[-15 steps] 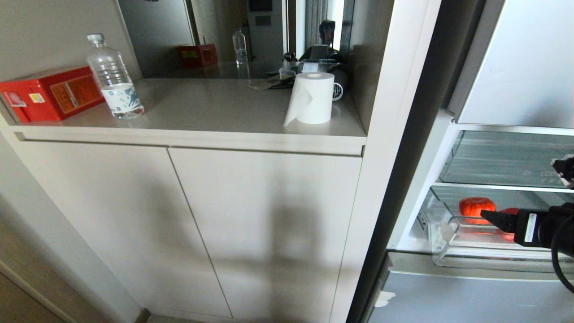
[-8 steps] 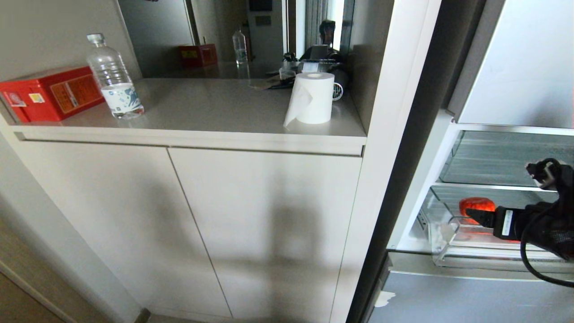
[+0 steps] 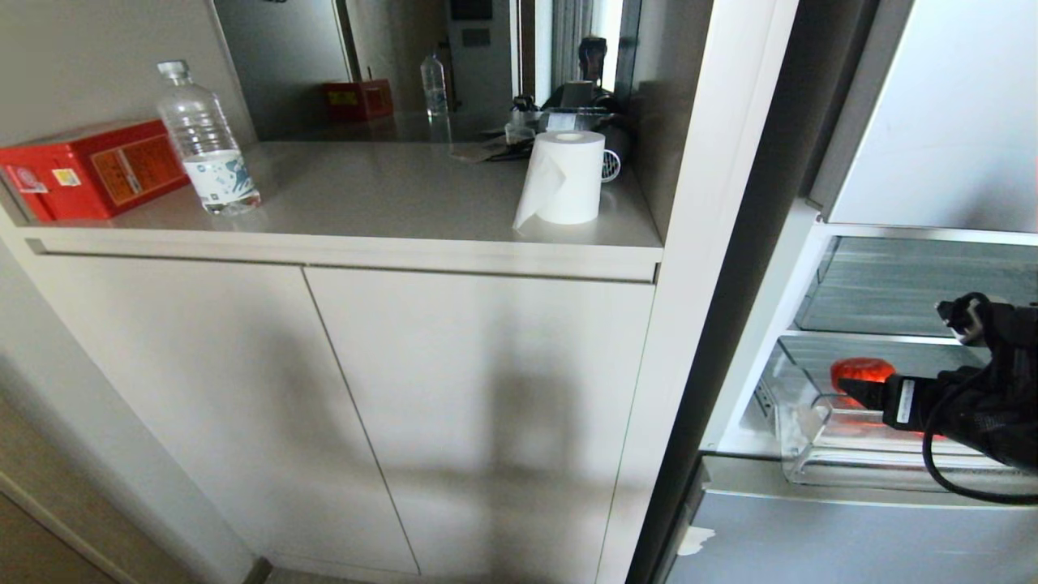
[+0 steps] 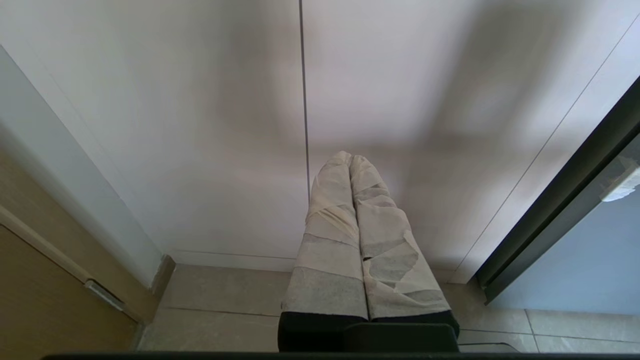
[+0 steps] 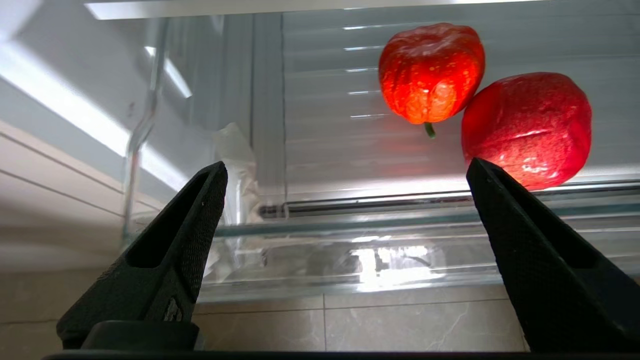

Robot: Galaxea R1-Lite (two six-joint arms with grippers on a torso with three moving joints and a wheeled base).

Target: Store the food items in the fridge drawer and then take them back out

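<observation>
The right hand (image 5: 345, 170) is hovering with fingers (image 5: 175, 240) spread wide, empty, before the fridge drawer (image 5: 350, 235). Inside, the ribbed orange pumpkin (image 5: 431, 72) is touching the red fruit (image 5: 525, 127) at its four o'clock. The left hand (image 4: 350, 165) is hanging pressed together by the cabinet.

Right claw (image 3: 848, 391) (empty, spread) farther left.

The left gripper (image 4: 350, 162), its tape-wrapped fingers (image 4: 332, 235) pressed together, points at pale cabinet doors (image 4: 200, 125) split by a thin seam. Tiled floor (image 4: 220, 310) lies below, a dark frame edge (image 4: 560, 210) beside.
</observation>
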